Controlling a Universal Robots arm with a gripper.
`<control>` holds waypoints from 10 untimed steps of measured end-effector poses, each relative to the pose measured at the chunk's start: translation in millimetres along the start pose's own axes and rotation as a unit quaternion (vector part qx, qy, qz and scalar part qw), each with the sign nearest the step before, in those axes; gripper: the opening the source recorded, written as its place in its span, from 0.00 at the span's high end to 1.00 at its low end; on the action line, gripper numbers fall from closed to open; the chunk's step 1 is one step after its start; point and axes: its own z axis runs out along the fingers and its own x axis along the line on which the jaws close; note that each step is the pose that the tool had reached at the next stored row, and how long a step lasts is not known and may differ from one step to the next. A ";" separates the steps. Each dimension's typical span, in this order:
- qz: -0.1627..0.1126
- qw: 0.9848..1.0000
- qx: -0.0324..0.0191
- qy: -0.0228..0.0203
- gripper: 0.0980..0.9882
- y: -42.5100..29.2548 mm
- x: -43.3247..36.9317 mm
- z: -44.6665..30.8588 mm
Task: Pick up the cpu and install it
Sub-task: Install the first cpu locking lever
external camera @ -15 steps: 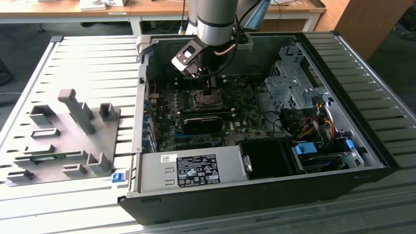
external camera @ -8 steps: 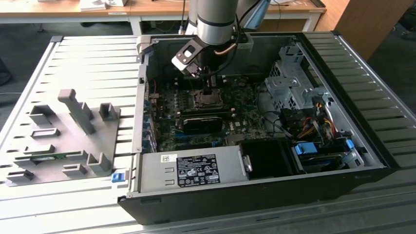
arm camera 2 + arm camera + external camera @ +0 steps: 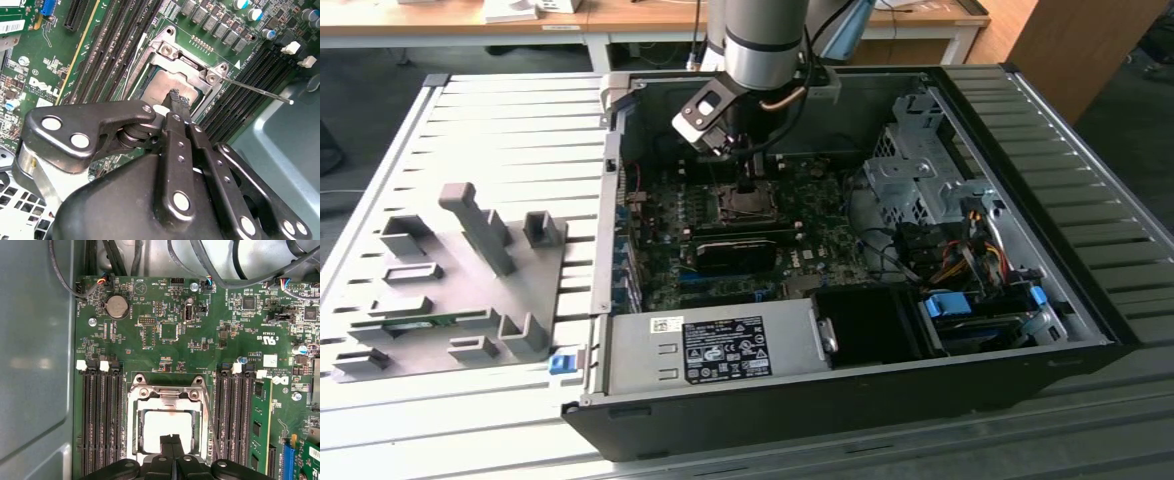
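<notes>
The cpu lies flat in the motherboard socket, its silver top showing inside the metal socket frame; it also shows in the second wrist view. My gripper stands right over it, fingers pressed together with nothing between them. Their tips are at or just above the chip's top; I cannot tell if they touch. In the exterior view the gripper hangs straight down over the socket inside the open computer case. The thin socket lever sticks out sideways from the frame.
Black memory slots flank the socket, and a green memory strip stands in one. The case walls, drive cage, cables and power supply ring the board. A grey fixture block lies outside the case.
</notes>
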 end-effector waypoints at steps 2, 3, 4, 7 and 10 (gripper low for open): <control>0.000 1.000 0.000 0.000 0.99 0.0 0.0 -0.4; 0.000 1.000 0.000 0.000 0.99 0.0 0.0 -0.6; 0.000 1.000 0.000 0.000 0.99 0.0 0.0 -0.7; 0.000 1.000 0.000 0.000 0.99 0.0 0.0 -1.2; 0.000 1.000 0.000 0.000 0.99 -0.1 0.0 -2.3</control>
